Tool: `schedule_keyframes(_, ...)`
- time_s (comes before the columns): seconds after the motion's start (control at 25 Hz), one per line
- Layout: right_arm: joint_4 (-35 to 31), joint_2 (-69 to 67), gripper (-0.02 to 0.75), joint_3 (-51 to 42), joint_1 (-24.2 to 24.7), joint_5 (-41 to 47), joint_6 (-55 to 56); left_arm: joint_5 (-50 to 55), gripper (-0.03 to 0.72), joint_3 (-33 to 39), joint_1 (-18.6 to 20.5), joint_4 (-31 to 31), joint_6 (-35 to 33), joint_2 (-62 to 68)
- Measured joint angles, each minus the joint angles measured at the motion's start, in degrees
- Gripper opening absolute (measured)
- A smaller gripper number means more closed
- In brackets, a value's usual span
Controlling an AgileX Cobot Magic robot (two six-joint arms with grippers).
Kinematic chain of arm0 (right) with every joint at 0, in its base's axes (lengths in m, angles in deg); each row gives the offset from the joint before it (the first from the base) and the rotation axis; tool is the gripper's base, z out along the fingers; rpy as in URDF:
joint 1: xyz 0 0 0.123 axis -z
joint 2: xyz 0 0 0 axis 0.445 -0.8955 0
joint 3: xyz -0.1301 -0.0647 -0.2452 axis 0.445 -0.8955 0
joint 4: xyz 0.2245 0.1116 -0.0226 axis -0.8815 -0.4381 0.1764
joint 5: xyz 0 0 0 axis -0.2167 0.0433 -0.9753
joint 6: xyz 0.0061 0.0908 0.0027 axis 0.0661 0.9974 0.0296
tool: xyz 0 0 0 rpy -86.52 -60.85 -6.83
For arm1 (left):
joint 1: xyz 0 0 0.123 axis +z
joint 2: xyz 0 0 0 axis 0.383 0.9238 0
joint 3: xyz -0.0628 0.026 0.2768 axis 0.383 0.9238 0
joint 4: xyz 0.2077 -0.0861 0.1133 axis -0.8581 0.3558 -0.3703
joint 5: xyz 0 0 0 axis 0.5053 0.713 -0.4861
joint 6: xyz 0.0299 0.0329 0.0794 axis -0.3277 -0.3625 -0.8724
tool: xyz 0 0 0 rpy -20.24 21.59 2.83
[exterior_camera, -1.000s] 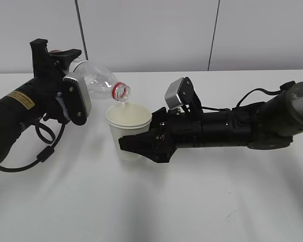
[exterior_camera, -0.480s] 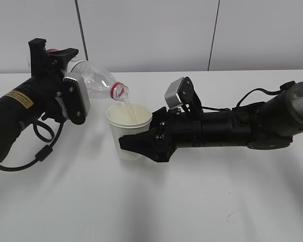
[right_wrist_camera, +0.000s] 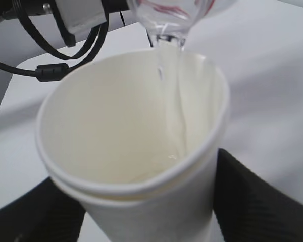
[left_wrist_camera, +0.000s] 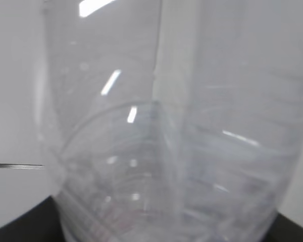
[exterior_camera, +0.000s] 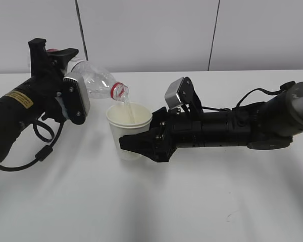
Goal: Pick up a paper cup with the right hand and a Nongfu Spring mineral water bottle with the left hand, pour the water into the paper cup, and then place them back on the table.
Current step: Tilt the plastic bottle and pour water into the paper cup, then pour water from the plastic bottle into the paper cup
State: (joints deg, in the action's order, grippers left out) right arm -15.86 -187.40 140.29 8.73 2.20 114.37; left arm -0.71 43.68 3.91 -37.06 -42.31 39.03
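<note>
My left gripper [exterior_camera: 65,80] is shut on the Nongfu Spring mineral water bottle [exterior_camera: 96,80], tipped with its red-ringed mouth [exterior_camera: 120,91] over the paper cup [exterior_camera: 129,128]. A thin stream of water runs from the mouth into the cup. The clear bottle fills the left wrist view [left_wrist_camera: 161,131]. My right gripper [exterior_camera: 136,146] is shut on the paper cup and holds it upright just over the table [exterior_camera: 151,201]. In the right wrist view the cup [right_wrist_camera: 141,161] sits between the black fingers [right_wrist_camera: 252,196], with the bottle mouth [right_wrist_camera: 166,25] above its far rim.
The left arm's black cable [exterior_camera: 40,146] loops down onto the white table at the left. A grey wall with dark seams [exterior_camera: 212,35] stands behind the table.
The bottle mouth has stayed over the cup and water still flows into it. Both arms have hardly moved.
</note>
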Motion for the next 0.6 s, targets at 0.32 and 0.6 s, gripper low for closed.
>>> schedule_keyframes(0.32,0.0,0.0,0.525,0.0,0.0,0.0,0.0,0.0,0.418,0.0,0.0,0.0,-0.6,0.0)
schedule_keyframes(0.6,0.0,0.0,0.525,0.0,0.0,0.1,0.0,0.0,0.418,0.0,0.0,0.1,-0.9,0.0)
